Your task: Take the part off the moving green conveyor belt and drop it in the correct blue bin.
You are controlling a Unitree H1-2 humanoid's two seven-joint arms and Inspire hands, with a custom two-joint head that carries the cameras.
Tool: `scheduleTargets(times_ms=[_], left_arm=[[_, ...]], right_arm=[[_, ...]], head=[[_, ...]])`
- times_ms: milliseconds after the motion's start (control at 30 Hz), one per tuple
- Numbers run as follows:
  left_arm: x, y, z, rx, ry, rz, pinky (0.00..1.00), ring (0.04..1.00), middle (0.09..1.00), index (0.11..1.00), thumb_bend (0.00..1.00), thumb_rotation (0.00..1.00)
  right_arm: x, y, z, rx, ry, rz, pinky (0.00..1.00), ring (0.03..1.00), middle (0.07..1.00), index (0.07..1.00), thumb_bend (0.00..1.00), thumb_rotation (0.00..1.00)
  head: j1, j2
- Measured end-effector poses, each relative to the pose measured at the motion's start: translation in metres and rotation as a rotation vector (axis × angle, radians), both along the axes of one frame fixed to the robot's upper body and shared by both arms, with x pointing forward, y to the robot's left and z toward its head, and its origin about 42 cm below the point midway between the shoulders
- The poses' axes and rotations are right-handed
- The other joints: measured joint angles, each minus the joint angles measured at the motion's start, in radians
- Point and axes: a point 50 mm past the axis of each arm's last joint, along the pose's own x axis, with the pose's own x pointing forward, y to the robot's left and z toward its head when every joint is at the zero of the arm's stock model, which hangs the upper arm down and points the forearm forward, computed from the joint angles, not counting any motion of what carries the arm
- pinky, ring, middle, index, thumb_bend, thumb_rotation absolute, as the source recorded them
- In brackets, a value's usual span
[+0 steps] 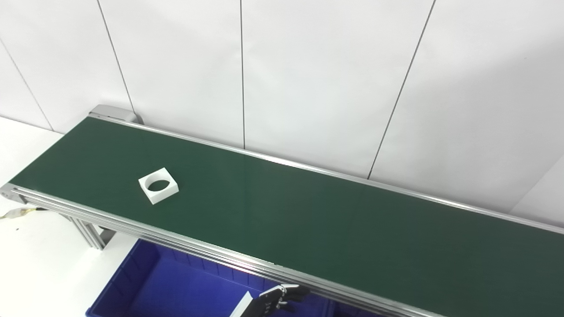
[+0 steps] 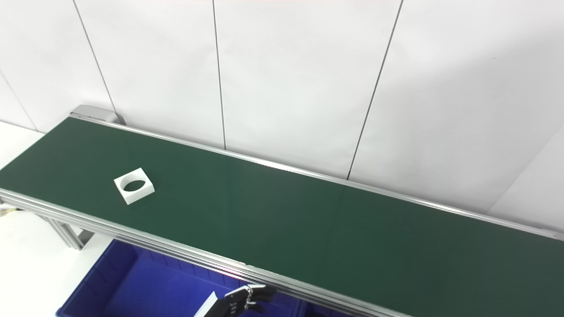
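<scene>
White square part (image 1: 158, 185) with a round hole in it lies flat on the green conveyor belt (image 1: 308, 220), near the belt's left end and closer to my side of it than to the wall side. Nothing is touching it.

My left hand (image 1: 275, 299) is low down at the bottom of the view, just under the belt's near silver rail (image 1: 198, 246) and above the blue bin (image 1: 154, 281). From my hand, the part is up and far to the left, well apart, with the rail in between. I only see one hand, and I think it is my left, because its arm comes in a little left of the middle. My right hand does not show at all, so the left hand is the one to use.

The part is square, so it has no long side. It is turned a bit, with one corner pointing toward me. I think I would pinch it across two flat sides, or hook a finger in the hole.

My hand's dark fingers point toward the right and look a little bent. I see nothing in them, but only a bit of the hand shows, so I cannot tell if it is wide or closed. I think the hand must go up over the rail and then left.
</scene>
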Motion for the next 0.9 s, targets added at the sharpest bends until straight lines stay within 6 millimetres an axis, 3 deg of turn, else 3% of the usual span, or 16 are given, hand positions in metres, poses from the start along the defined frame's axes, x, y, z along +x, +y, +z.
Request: scheduleTargets(times_ms=[300, 600, 833, 900], left_arm=[[0.017, 0.016, 0.041, -0.057, -0.149, 0.039, 0.7, 0.787, 0.815, 0.763, 1.0, 0.24], [0.051, 0.045, 0.101, -0.054, -0.372, 0.074, 0.71, 0.804, 0.837, 0.805, 1.0, 0.3], [0.068, 0.066, 0.127, 0.057, -0.416, 0.147, 0.76, 0.858, 0.876, 0.837, 0.94, 0.35], [0.076, 0.068, 0.129, 0.077, -0.397, 0.167, 0.8, 0.894, 0.916, 0.875, 0.87, 0.31]], right_arm=[[0.003, 0.0, 0.0, 0.017, -0.009, 0.01, 1.0, 0.983, 0.971, 1.0, 0.69, 0.18], [0.005, -0.001, 0.0, 0.023, -0.014, 0.004, 1.0, 0.998, 0.978, 1.0, 0.68, 0.18], [0.009, -0.002, -0.003, 0.019, -0.015, 0.007, 1.0, 0.989, 0.973, 1.0, 0.68, 0.2], [0.011, -0.002, -0.005, 0.018, -0.011, 0.008, 1.0, 0.983, 0.964, 1.0, 0.69, 0.22]], head=[[0.015, -0.002], [0.02, 0.005], [0.032, 0.003], [0.037, 0.0]])
